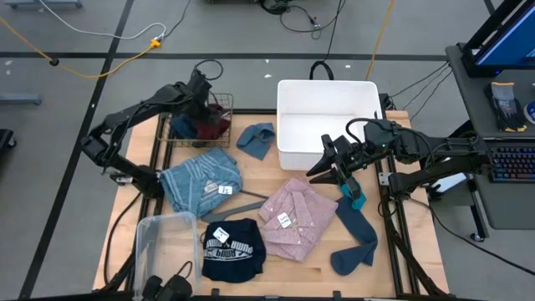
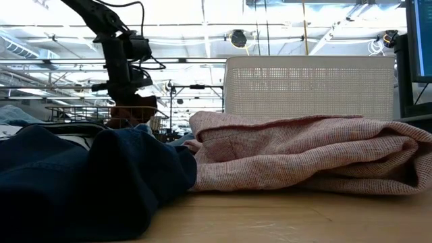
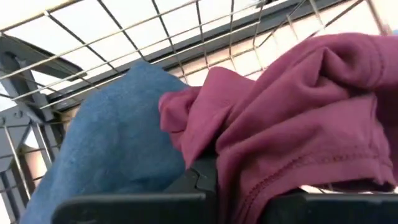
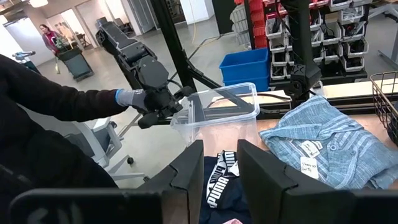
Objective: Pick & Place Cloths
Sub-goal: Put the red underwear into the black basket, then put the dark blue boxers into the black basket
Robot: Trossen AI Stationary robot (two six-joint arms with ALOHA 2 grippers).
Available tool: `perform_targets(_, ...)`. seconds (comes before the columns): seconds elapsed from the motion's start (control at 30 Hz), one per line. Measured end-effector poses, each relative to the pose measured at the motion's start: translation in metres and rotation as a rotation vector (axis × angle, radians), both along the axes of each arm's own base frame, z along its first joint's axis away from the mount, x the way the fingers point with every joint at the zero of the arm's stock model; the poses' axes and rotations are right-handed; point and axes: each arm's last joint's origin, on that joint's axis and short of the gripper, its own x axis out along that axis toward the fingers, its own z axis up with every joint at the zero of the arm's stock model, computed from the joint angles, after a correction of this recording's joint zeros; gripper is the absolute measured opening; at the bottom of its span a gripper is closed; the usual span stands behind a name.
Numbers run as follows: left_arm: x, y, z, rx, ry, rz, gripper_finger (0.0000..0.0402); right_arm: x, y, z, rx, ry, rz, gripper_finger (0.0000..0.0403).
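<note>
Maroon cloth (image 3: pixel 298 118) lies in the wire basket (image 1: pixel 171 132) at the table's back-left corner, left gripper (image 1: pixel 203 106) reaching down, clamped on it. Right gripper (image 1: pixel 330 167), fingers parted, hovers beside the pink checked shirt (image 1: pixel 292 216). Black cloth (image 1: pixel 232 247) print reads PUMA.

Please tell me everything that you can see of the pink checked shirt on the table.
The pink checked shirt is soft woven cloth with a fine pink and white check. It lies loosely folded and rumpled on the wooden table, in front of the white bin, with a white tag on top. The right gripper hangs high up beside its far corner.
</note>
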Motion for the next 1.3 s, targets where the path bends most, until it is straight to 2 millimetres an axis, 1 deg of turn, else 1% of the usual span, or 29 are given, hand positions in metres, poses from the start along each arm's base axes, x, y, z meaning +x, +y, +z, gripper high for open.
perform_targets(0.13,-0.001,-0.004,-0.009,-0.022,0.021,-0.005,0.002,0.0,0.0,0.0,0.0,0.0,0.0,0.0089)
perform_targets(0.43,0.002,-0.005,-0.009,-0.033,0.0,-0.026,0.0022,0.0,0.0,0.0,0.0,0.0,0.0,0.0089)
perform_targets(0.5,0.003,-0.006,-0.009,-0.032,-0.002,-0.033,0.0028,0.0,0.0,0.0,0.0,0.0,0.0,0.0089)
perform_targets(0.57,0.005,-0.007,-0.008,-0.028,-0.005,-0.042,0.0046,0.0,0.0,0.0,0.0,-0.001,0.0,0.0089)
perform_targets(0.63,0.007,-0.008,-0.008,-0.022,-0.011,-0.045,0.0075,0.0,0.0,0.0,0.0,0.0,0.0,0.0089)
perform_targets(0.9,0.014,-0.009,-0.007,0.002,-0.044,-0.045,0.0212,0.0,0.0,0.0,0.001,0.0,0.0,0.0089)
perform_targets(1.07,0.014,-0.011,-0.004,-0.024,-0.076,-0.065,0.0269,0.0,0.0,0.0,0.022,0.008,-0.003,0.0089)
perform_targets(1.17,0.014,-0.012,0.007,-0.029,-0.142,-0.097,0.029,0.0,0.0,0.0,0.024,0.009,-0.004,0.0089)
perform_targets(1.3,0.011,-0.017,0.034,0.029,-0.213,-0.128,0.0305,0.0,0.0,0.0,0.024,0.009,-0.003,0.0089)
